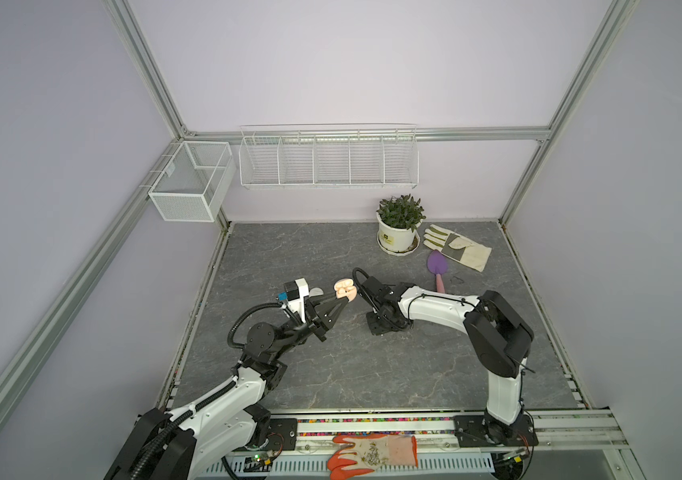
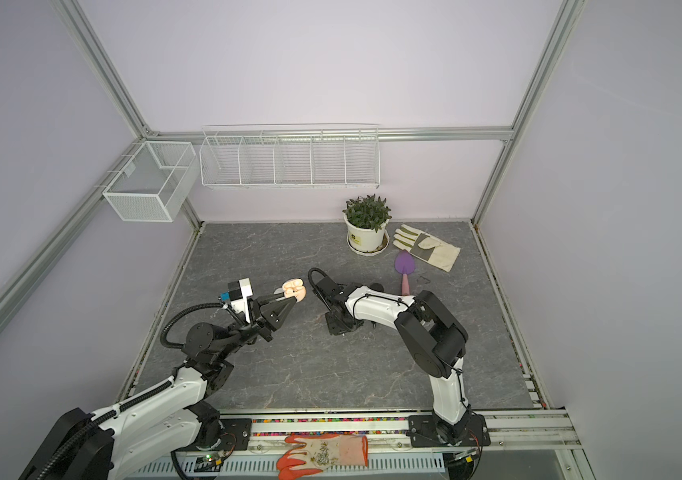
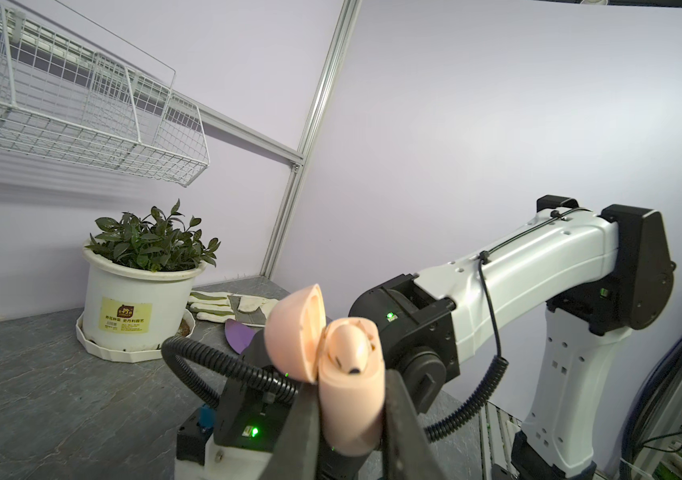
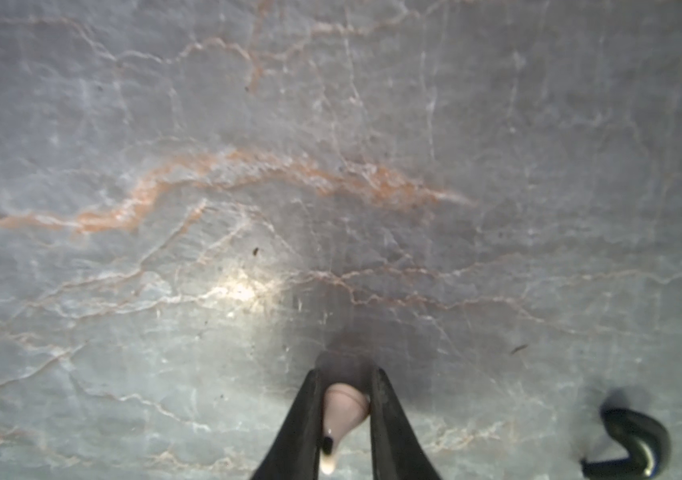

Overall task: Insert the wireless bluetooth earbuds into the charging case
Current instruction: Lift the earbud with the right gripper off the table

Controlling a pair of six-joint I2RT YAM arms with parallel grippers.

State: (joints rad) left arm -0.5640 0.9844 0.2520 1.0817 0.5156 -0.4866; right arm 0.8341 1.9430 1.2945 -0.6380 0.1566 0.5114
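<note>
Grey veined stone-look tabletop (image 1: 331, 374) floors a lilac-walled booth. Nearest, at six o'clock, an orange rubber-coated work glove (image 1: 372, 455) drapes the front rail. Just past the middle, the left gripper (image 1: 342, 300) is clamped on the body of the peach clamshell charging case (image 3: 347, 411). It holds the case clear of the table, lid swung open, with one peach stemmed earbud (image 3: 349, 349) seated, probably to present the free socket. About five o'clock from the case, the right gripper (image 4: 345, 372) points down close to the stone. Its jaws are opening around a second peach earbud (image 4: 343, 405), stem free for insertion. Farther, toward one o'clock, lie a purple plastic trowel (image 1: 437, 266), a cream canvas glove (image 1: 462, 249) and a white potted plant (image 1: 397, 232). White wire baskets (image 1: 329, 160) hang at twelve.
</note>
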